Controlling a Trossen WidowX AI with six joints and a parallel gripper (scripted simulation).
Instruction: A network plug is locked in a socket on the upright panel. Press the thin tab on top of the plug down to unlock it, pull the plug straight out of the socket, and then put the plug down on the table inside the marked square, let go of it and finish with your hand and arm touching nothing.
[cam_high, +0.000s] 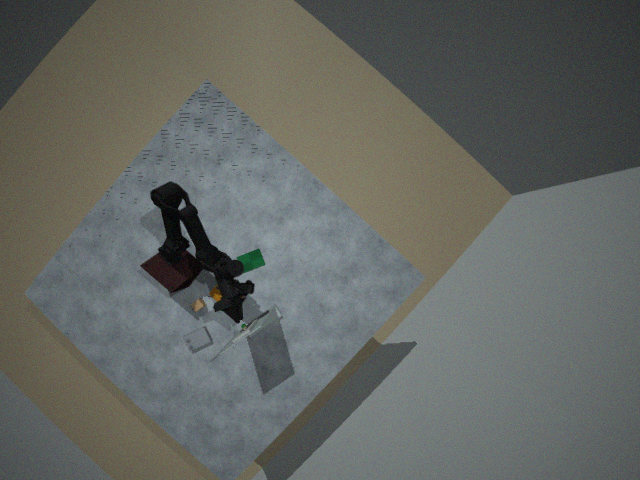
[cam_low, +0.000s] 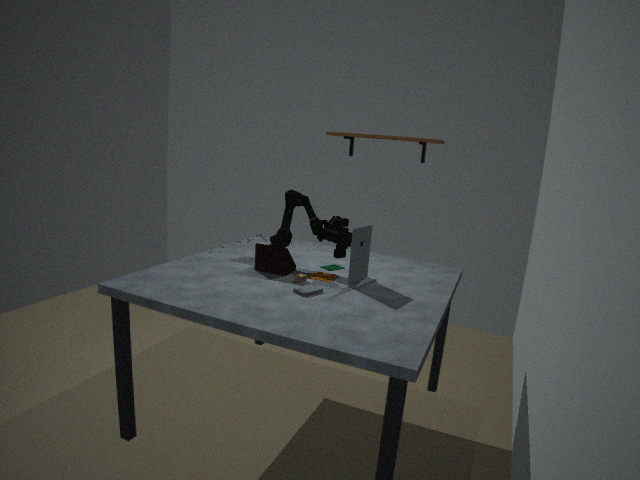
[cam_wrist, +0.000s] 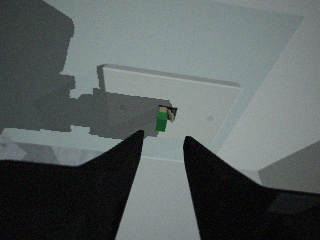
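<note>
The green plug (cam_high: 243, 326) (cam_wrist: 161, 123) sits at the dark socket (cam_wrist: 174, 111) on a pale plate of the upright panel (cam_low: 359, 264) (cam_wrist: 225, 30). A small tan piece shows beside the plug's back end; whether it is the tab is not clear. My gripper (cam_high: 239, 320) (cam_wrist: 164, 138) is partly open with nothing between its fingers. It points at the panel, a short way in front of the plug, which shows just beyond the fingertips in the wrist view. An orange patch (cam_high: 215, 293) (cam_low: 323, 276) and a green patch (cam_high: 251, 260) (cam_low: 332, 267) lie on the table; which is the marked square is unclear.
A tan block (cam_high: 198, 304) (cam_low: 300, 278) and a shallow grey piece (cam_high: 199, 339) (cam_low: 308, 292) lie on the table on one side of the arm. The dark red arm base (cam_high: 168, 269) (cam_low: 273, 259) stands behind them. The arm's shadow falls across the panel.
</note>
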